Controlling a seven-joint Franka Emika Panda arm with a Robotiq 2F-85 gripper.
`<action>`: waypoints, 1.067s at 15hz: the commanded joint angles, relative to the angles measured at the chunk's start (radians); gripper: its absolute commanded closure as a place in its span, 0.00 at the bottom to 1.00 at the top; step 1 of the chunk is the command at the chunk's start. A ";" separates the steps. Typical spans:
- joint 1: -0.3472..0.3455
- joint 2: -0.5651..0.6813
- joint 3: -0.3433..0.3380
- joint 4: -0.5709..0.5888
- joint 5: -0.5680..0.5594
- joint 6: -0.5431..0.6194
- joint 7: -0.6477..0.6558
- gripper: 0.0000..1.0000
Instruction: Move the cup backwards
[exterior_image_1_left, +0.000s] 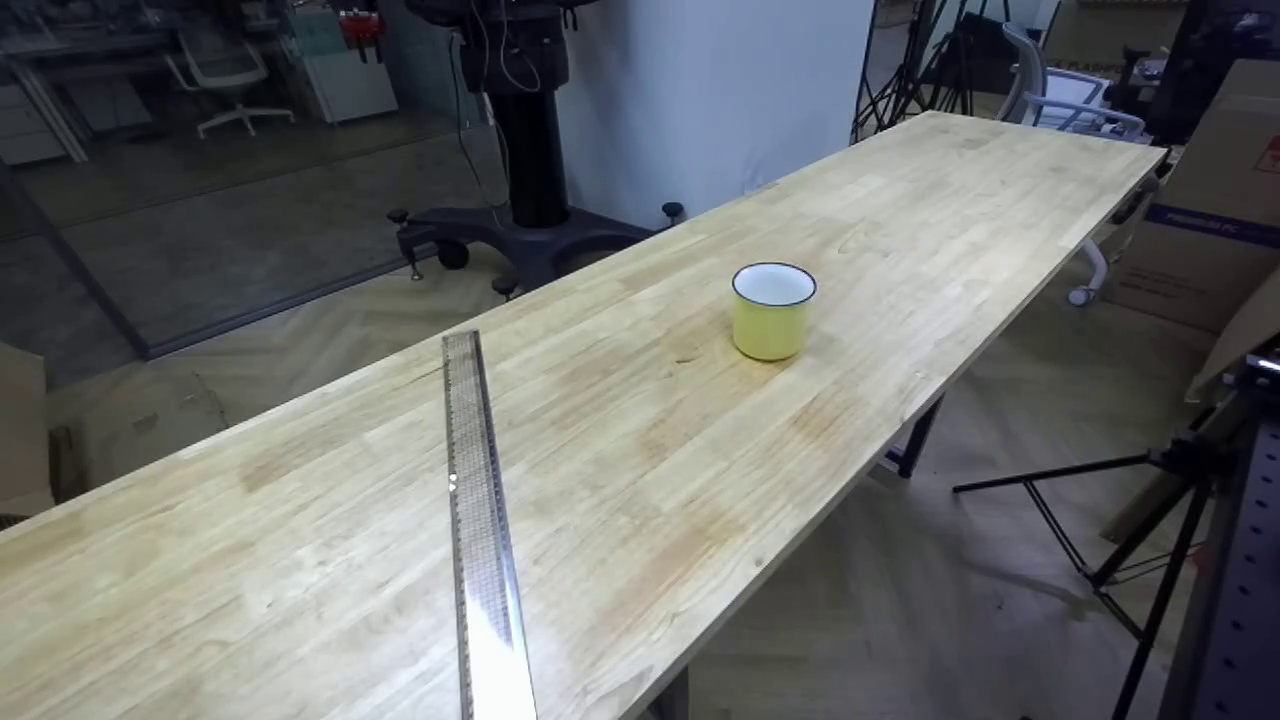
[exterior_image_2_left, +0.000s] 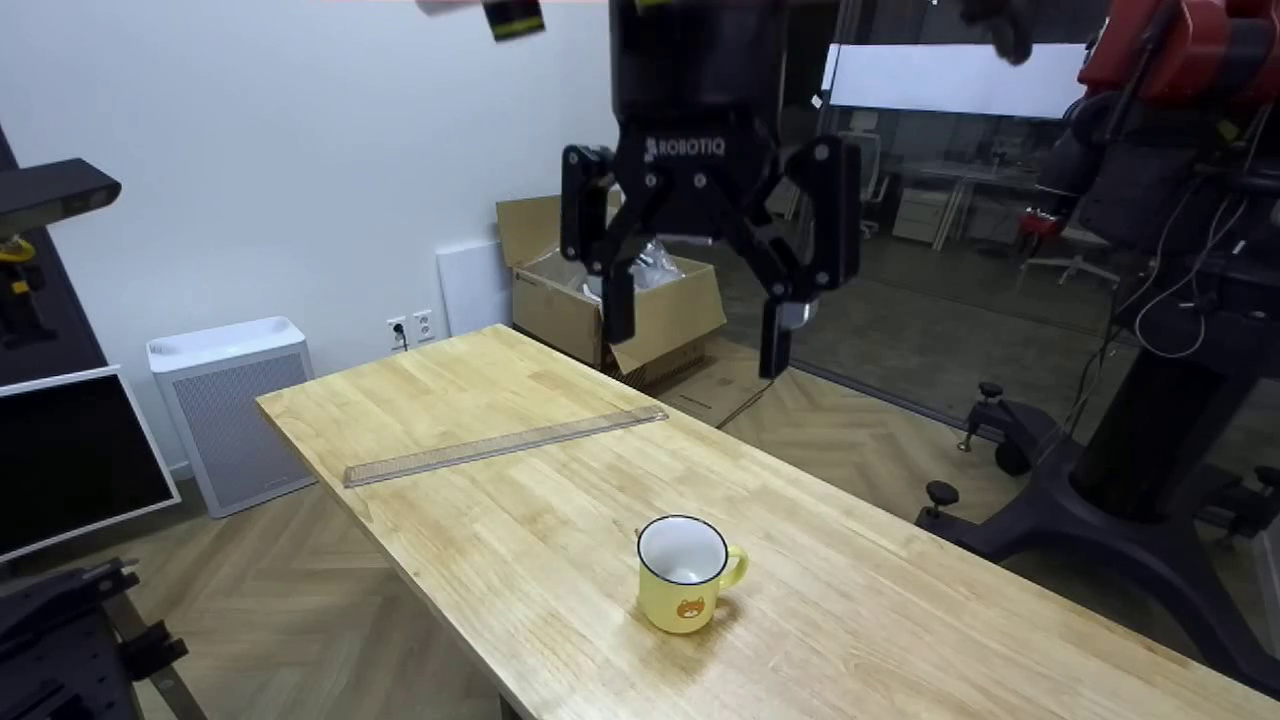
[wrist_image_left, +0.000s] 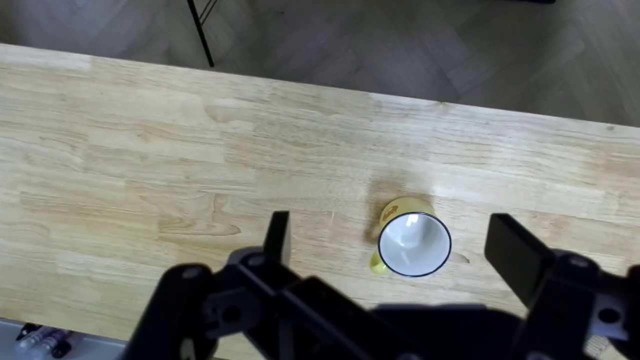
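A yellow cup with a white inside and a dark rim stands upright on the wooden table, in both exterior views (exterior_image_1_left: 768, 328) (exterior_image_2_left: 668, 602) and in the wrist view (wrist_image_left: 415, 244). An orange animal face shows on its side, and its handle points to the lower left in the wrist view. My gripper (exterior_image_2_left: 697, 342) is open and empty, high above the table. In the wrist view the cup appears between the two spread fingers (wrist_image_left: 392, 237), nearer the right one, and nothing touches it. The gripper is out of view in an exterior view.
A long clear ruler lies across the wooden table (exterior_image_1_left: 620, 440), in both exterior views (exterior_image_1_left: 478, 500) (exterior_image_2_left: 510, 442). The table's long edge (wrist_image_left: 320, 86) crosses the wrist view, with floor beyond. Markers (wrist_image_left: 47, 342) lie in a tray at the lower left. A cardboard box (exterior_image_2_left: 560, 312) stands past the table end.
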 joint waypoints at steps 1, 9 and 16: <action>0.021 0.170 0.013 0.090 0.051 0.040 -0.036 0.00; 0.056 0.373 0.131 0.148 0.103 0.179 -0.144 0.00; 0.056 0.392 0.167 0.119 0.106 0.202 -0.124 0.00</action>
